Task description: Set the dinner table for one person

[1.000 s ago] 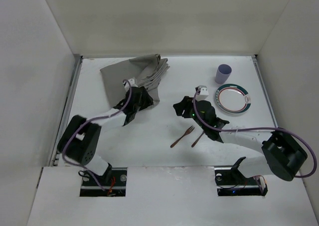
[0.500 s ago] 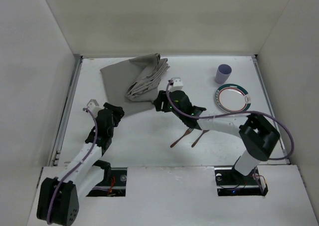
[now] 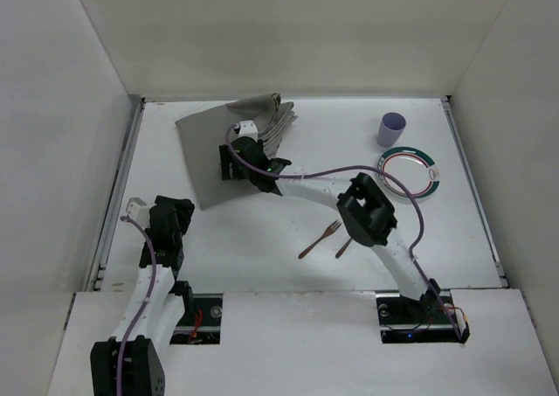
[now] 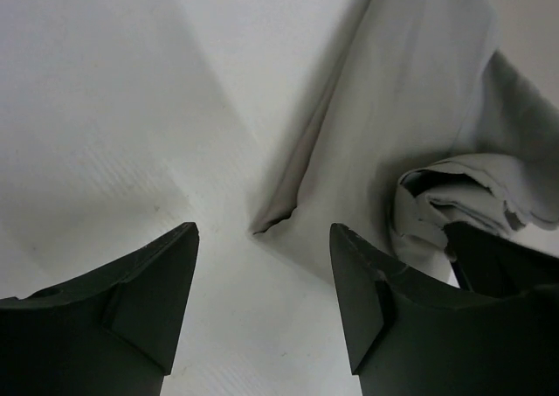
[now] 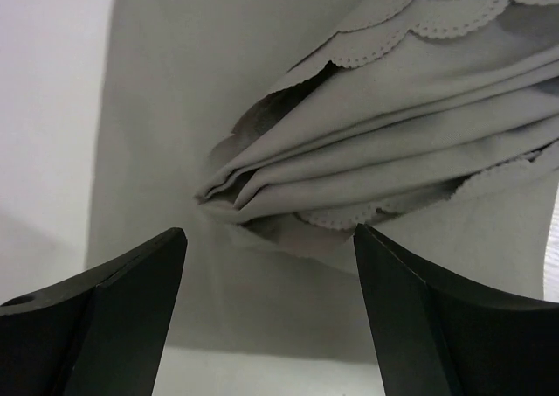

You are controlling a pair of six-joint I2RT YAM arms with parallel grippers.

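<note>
Top external view: the large matte white rectangular dinner table [image 3: 253, 230] fills the floor between white walls. At its far left lies a grey rectangular cloth mat [image 3: 196, 138]. The right gripper [image 5: 269, 234] hovers over the mat's bunched, scallop-edged folds, fingers spread wide and empty. The left gripper [image 4: 262, 230], also spread and empty, hangs above bare table at the mat's near corner.

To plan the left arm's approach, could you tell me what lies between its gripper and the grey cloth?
Just bare dinner table separates the left gripper from the grey cloth; the left wrist view shows this.
</note>
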